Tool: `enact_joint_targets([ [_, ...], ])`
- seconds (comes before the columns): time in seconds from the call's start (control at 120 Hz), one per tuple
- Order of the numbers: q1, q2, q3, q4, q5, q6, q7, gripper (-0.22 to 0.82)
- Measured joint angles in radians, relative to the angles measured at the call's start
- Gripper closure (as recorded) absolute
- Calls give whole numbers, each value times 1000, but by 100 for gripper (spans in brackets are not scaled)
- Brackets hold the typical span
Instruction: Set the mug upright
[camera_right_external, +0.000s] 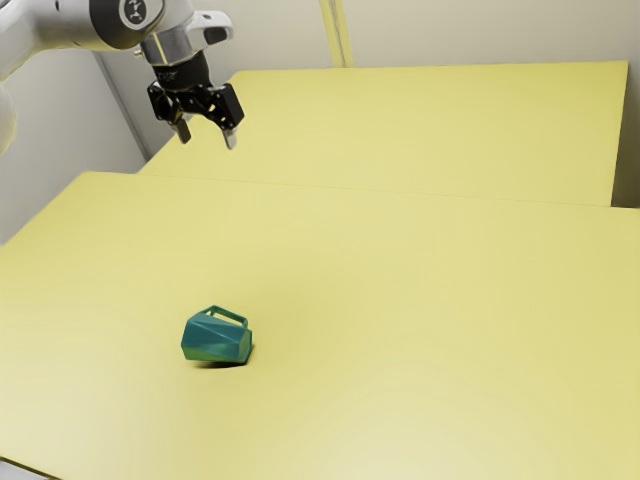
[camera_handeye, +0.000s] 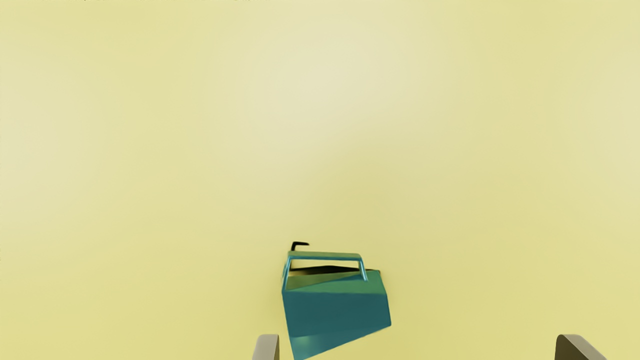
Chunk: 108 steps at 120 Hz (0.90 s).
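"Mug (camera_right_external: 213, 340): position?"
"I observe it lying on its side on the bench (camera_right_external: 420, 300), handle (camera_handeye: 325, 255) uppermost."
"Grip condition?"
"My fingers (camera_right_external: 230, 139) stand wide apart, raised above the bench, well away from the mug."

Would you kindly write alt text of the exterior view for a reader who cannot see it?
A teal mug lies on its side on a yellow table, its handle angled upward. Above it, at the exterior view's upper left, a white robot arm holds its black gripper open and empty.
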<state>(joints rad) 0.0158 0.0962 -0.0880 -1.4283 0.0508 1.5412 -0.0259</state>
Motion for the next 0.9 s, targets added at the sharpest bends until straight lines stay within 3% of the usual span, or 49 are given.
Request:
enact_joint_targets([
  [0.3,2,-23,-2,-30,-19,36,-7,0],
  [0.692,37,-141,-1,-320,-177,181,-11,0],
  [0.9,165,-189,0,-498,-274,232,59,0],
])
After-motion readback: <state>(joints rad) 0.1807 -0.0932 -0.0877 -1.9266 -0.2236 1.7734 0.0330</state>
